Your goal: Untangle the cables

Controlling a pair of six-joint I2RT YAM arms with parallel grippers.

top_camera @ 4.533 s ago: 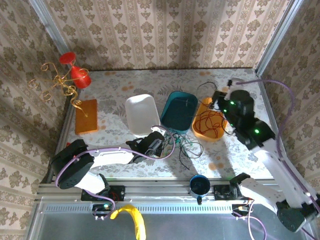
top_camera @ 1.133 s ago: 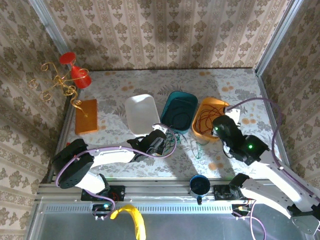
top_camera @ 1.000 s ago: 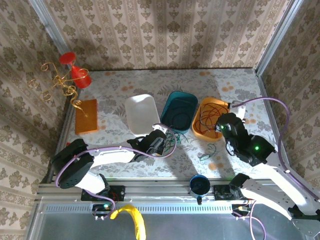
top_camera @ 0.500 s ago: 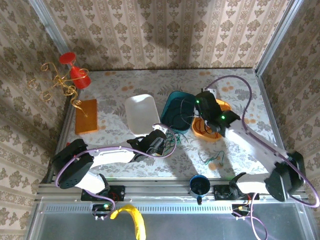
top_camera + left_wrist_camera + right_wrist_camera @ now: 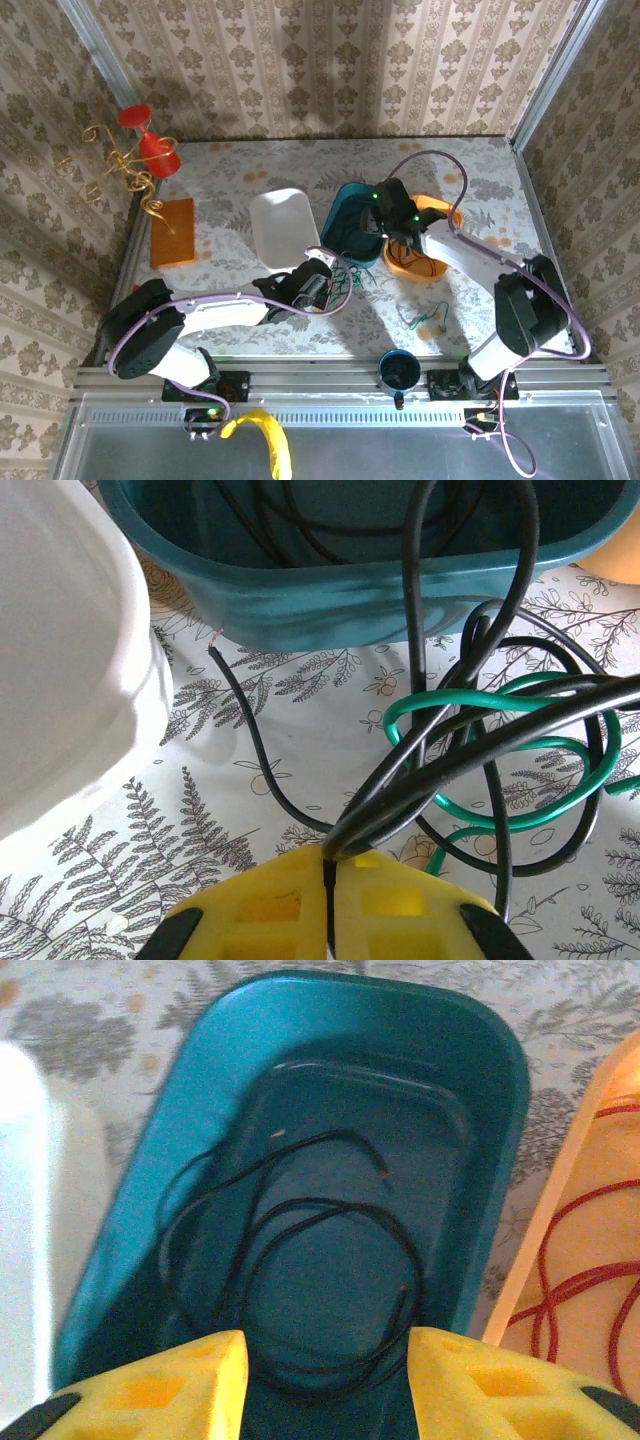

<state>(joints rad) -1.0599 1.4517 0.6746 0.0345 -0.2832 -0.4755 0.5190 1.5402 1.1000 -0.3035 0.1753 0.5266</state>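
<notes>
Left end effector pinches black cables near teal bin.

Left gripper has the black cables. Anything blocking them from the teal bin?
No object stands between; the teal bin sits ahead of the left gripper. But a green cable loops through the black cables, so it would likely drag along.

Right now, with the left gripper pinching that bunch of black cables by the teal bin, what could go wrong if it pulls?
1. The left gripper is shut on several black cables at once, and a green cable loops through them. A pull may well tighten the tangle instead of freeing it.
2. Some black strands appear to run over the rim into the teal bin. Tugging could drag the bin or pull out cable lying inside.
</notes>
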